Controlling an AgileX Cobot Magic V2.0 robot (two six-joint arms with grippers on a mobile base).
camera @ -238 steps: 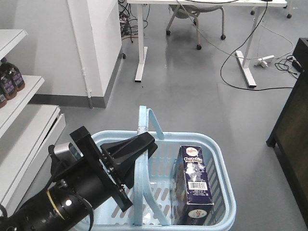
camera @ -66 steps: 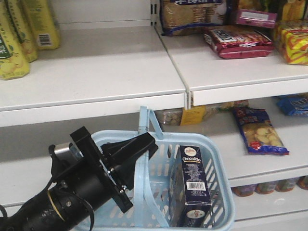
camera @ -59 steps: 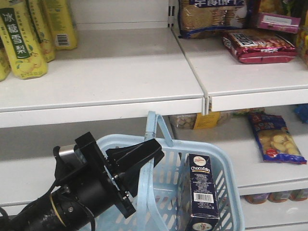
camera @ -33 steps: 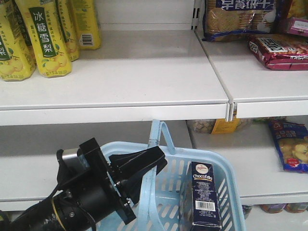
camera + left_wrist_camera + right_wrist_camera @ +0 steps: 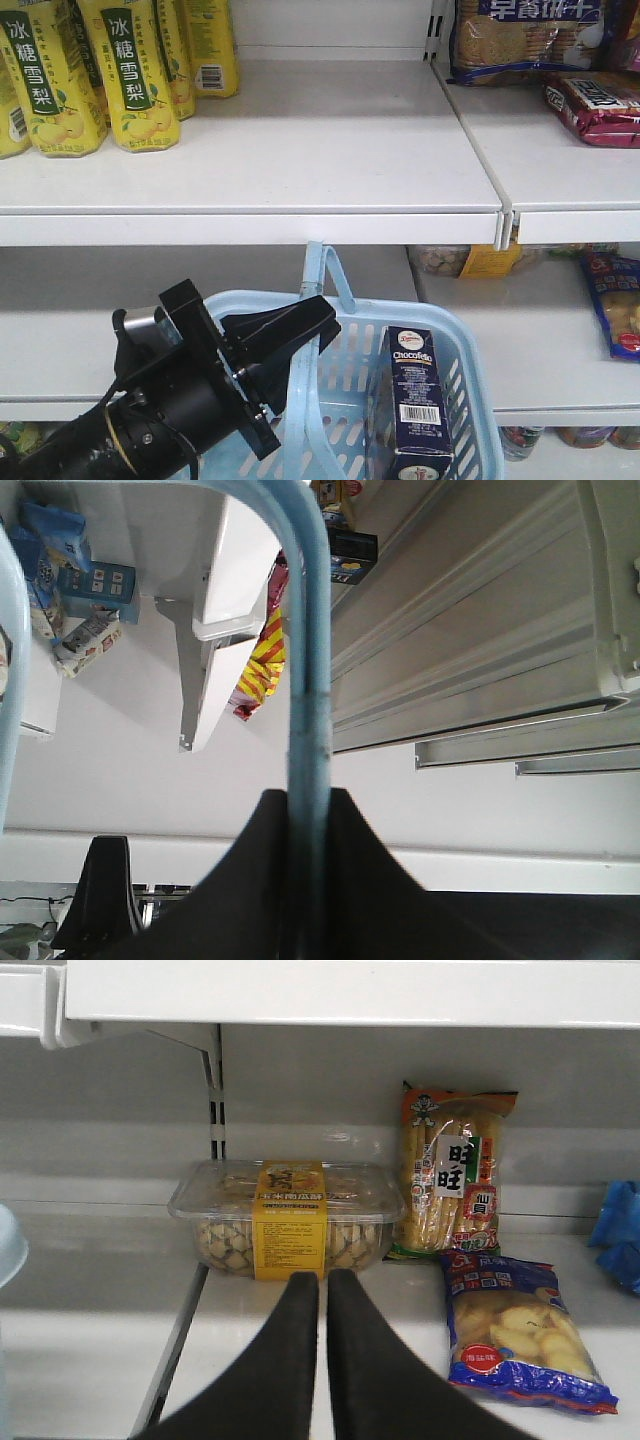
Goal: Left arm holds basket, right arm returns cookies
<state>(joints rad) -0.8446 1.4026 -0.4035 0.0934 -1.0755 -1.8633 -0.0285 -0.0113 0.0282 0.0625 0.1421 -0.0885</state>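
Observation:
The light blue basket [image 5: 400, 305] hangs in front of the shelves by its hoop handle [image 5: 330, 265]. My left gripper [image 5: 310, 325] is shut on that handle. In the left wrist view the handle [image 5: 305, 660] runs up from between the closed black fingers of the left gripper [image 5: 308, 802]. The cookies [image 5: 418, 395], a dark navy box with a barcode patch, stand upright in the basket's right half. My right gripper [image 5: 322, 1280] is shut with nothing in it and points at a lower shelf. The right arm does not show in the front view.
Yellow drink bottles [image 5: 130, 70] stand on the upper shelf [image 5: 300, 160], with biscuit packs [image 5: 520, 35] and a red pack [image 5: 600, 105] to the right. Ahead of the right gripper lie a clear tub with a yellow label [image 5: 288, 1215], a snack bag [image 5: 455, 1170] and a blue chip bag [image 5: 515, 1325].
The front view has swung from open floor to the shelves, which then slid rightward in the picture. The basket stays in my left gripper with the cookies inside.

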